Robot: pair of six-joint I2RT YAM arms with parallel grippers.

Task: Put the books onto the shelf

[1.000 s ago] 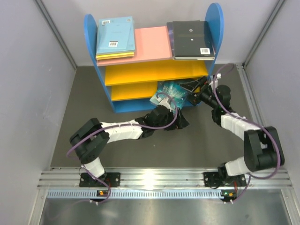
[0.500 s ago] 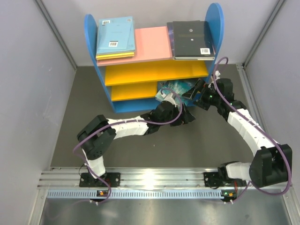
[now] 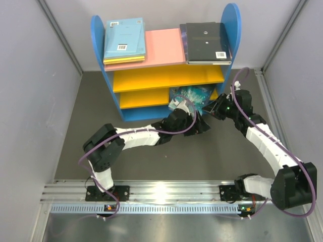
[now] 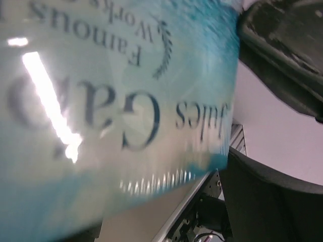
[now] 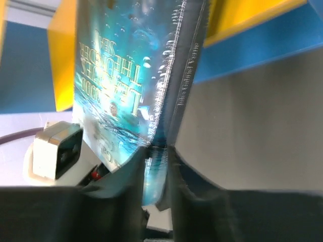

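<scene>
A teal book [image 3: 189,94] is held tilted above the floor, partly inside the shelf [image 3: 166,65], near its lowest yellow board. My right gripper [image 3: 208,105] comes in from the right, shut on the teal book's [image 5: 126,80] spine edge at the jaws [image 5: 156,164]. My left gripper [image 3: 192,113] is under the book's near side. Its cover [image 4: 116,101] fills the left wrist view across wide jaws, with one finger [image 4: 267,201] showing at the right. On the pink top board lie a light blue book [image 3: 124,39] over a yellow one, and a black book [image 3: 206,42].
Grey walls close in on the left [image 3: 30,101] and the right [image 3: 303,75]. The shelf stands against the back wall. A metal rail [image 3: 166,191] with both arm bases runs along the near edge. My left wrist camera housing [image 5: 53,151] shows beside the book.
My right gripper has gone from wide open to shut on the teal book's edge. The left arm slid right under the book, which is now a little more to the right.
</scene>
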